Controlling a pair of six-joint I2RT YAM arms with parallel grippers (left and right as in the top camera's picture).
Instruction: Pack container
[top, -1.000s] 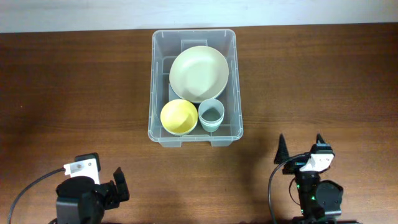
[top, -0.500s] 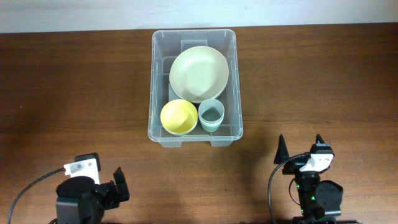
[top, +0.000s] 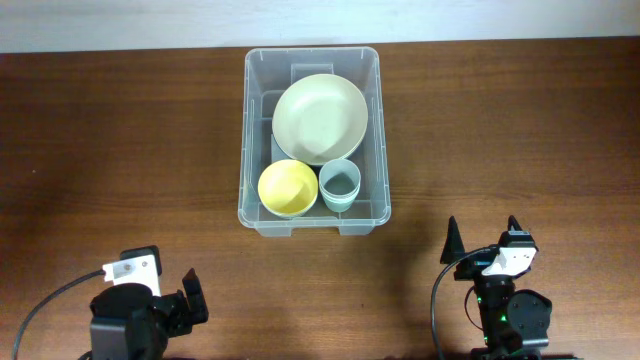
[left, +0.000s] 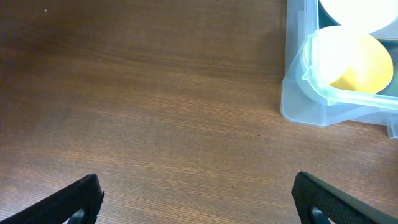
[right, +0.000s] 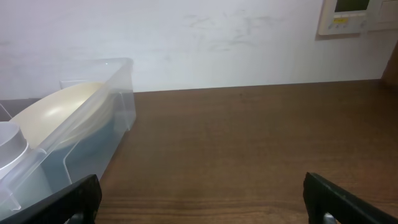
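Observation:
The clear plastic container (top: 250, 140) stands at the table's far middle. Inside lie a large pale green bowl (top: 320, 118), a yellow bowl (top: 287, 187) and a light blue cup (top: 339, 185). The container's corner (left: 298, 106) with the yellow bowl (left: 351, 62) shows at the top right of the left wrist view. In the right wrist view the container (right: 121, 93) sits at the left with the pale bowl (right: 62, 109) leaning inside. My left gripper (left: 196, 199) is open and empty near the front left. My right gripper (right: 202, 199) is open and empty at the front right.
The brown wooden table (top: 120, 130) spreads on both sides of the container. A white wall (right: 217, 43) with a thermostat panel (right: 351, 15) rises behind the table's far edge.

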